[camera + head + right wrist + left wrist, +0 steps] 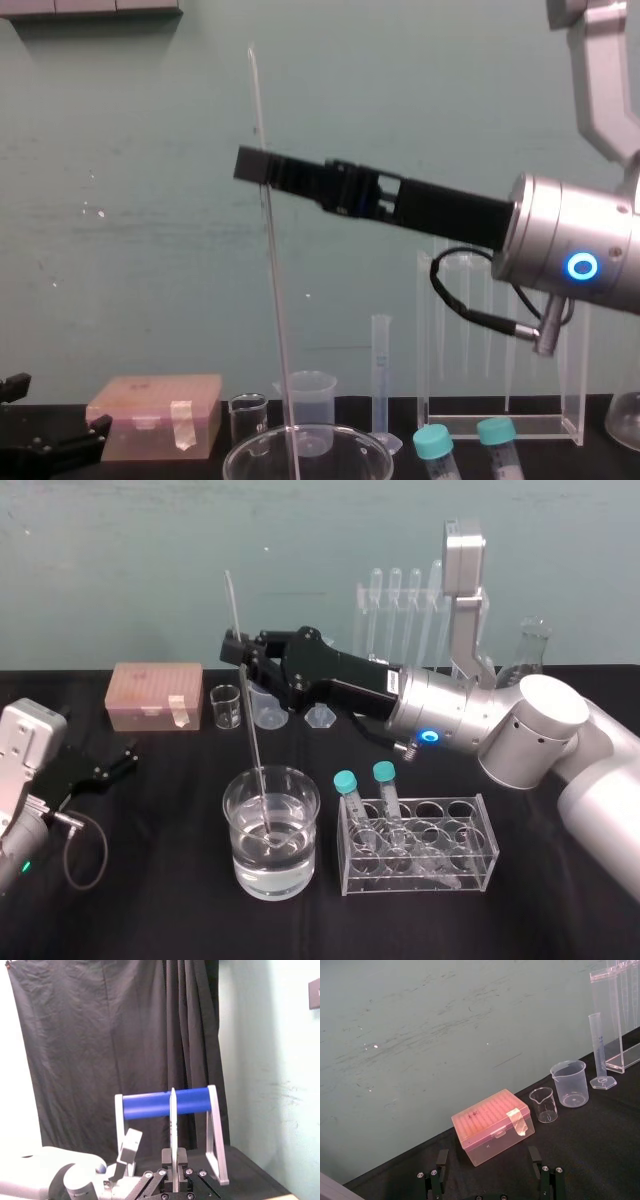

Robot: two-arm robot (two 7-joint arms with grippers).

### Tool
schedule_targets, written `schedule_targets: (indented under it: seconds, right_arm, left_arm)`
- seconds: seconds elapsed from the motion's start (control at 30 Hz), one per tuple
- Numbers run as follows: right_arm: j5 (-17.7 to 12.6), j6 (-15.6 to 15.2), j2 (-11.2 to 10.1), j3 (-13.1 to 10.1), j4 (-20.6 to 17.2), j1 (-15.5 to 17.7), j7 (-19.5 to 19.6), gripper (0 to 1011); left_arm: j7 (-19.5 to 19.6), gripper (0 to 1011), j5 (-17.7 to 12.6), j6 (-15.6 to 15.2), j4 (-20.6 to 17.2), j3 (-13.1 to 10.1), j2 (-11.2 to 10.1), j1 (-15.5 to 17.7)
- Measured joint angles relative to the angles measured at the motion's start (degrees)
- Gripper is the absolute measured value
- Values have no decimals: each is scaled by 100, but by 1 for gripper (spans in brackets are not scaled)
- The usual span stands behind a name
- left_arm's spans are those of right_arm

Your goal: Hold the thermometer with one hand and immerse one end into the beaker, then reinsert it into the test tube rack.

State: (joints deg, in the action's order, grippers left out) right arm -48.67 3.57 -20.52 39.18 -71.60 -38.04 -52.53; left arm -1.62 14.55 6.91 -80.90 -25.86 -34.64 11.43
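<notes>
Closest in, the wide clear glass beaker (310, 800), part-filled with water, is standing at the front of the black tabletop (150, 900). The long thin glass thermometer (252, 730) is dipping its lower end into it.

The right gripper (238, 652) is reaching across from the robot's right, well above the beaker. Its black fingers are pinching narrowly on the thermometer's upper part, leaving a short length sticking up above them. The thermometer's long axis is running close to upright, with its top leaning a little to the robot's left. I judge that the immersing step is under way, and that the lift out should be following that axis before anything goes sideways.

The tall clear acrylic test tube rack (500, 432) is standing at the back, behind the right arm and to the right of the fingers, well apart from the beaker. The right arm is both holding the thermometer and lying nearer the rack. The left gripper (118, 763) is resting low at the tabletop's left, its fingers spread wide and holding nothing.
</notes>
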Motion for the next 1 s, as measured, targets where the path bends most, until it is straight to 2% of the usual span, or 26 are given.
schedule_targets:
  seconds: [0.57,1.0]
  right_arm:
    - [155,-9,14,43,135,109,-123,56]
    - [178,-9,-16,-21,129,208,-117,56]
  left_arm:
    - [0,1008,0,0,0,0,0,0]
    - [0,1008,0,0,0,0,0,0]
